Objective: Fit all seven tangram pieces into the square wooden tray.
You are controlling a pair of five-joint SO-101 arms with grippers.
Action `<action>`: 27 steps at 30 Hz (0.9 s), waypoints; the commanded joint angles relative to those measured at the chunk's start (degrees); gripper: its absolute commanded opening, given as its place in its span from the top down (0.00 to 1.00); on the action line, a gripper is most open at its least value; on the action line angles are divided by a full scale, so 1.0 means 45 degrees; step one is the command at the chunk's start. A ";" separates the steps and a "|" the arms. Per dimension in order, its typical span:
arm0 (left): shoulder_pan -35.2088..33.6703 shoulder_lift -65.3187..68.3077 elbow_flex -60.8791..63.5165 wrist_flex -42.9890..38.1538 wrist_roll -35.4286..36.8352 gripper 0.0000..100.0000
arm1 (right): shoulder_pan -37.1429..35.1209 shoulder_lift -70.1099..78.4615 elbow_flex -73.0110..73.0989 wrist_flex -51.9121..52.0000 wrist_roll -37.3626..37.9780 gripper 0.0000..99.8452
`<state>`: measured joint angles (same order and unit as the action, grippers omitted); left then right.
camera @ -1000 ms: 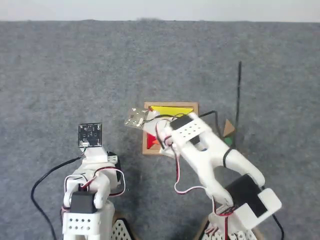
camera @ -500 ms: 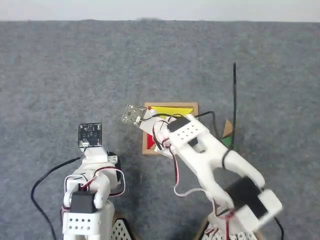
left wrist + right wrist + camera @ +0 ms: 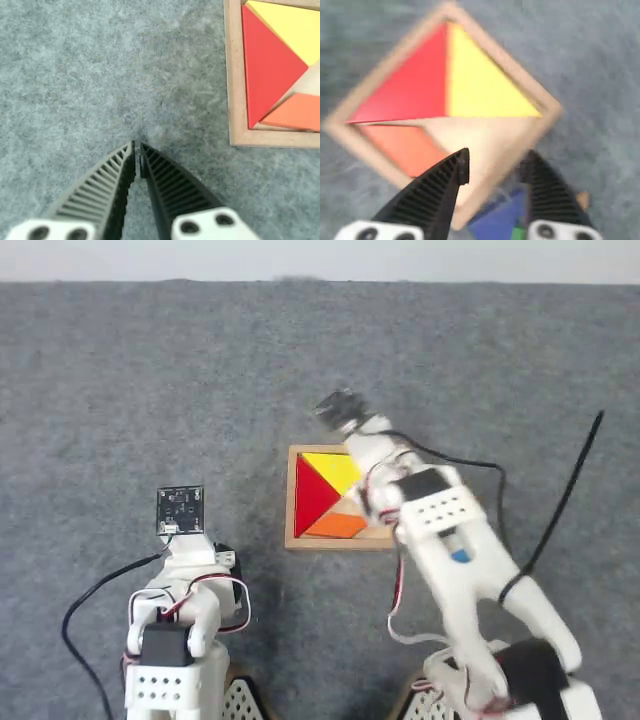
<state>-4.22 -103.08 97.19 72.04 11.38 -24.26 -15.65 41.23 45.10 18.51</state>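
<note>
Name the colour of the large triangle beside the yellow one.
The large triangle is red, clearest in the left wrist view.

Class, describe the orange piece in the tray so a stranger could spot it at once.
On the grey table, find the square wooden tray. Against the rim opposite the yellow triangle lies the orange piece, the only orange one, beside the red triangle.

Soft, even light; faint shadows.
</note>
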 commanded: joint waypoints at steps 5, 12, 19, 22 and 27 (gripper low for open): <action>-0.0078 -0.0254 -0.0166 0.0059 -0.0195 0.99 | -0.0518 0.2256 -0.0332 -0.0576 0.0313 0.95; -0.0078 -0.0254 -0.0166 0.0059 -0.0195 0.99 | -0.1905 0.3057 -0.0410 -0.0596 0.0332 0.95; -0.0078 -0.0254 -0.0166 0.0059 -0.0195 0.99 | -0.1983 0.2960 -0.0410 -0.0791 0.0313 0.95; -0.0078 -0.0254 -0.0166 0.0059 -0.0195 0.99 | -0.1612 0.2608 -0.0606 -0.0928 0.0293 0.95; -0.0078 -0.0254 -0.0166 0.0059 -0.0195 0.99 | -0.0459 0.0322 -0.0781 0.0010 -0.0527 0.95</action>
<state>-4.22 -103.08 97.19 72.04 11.38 -29.27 -5.98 40.53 42.29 17.80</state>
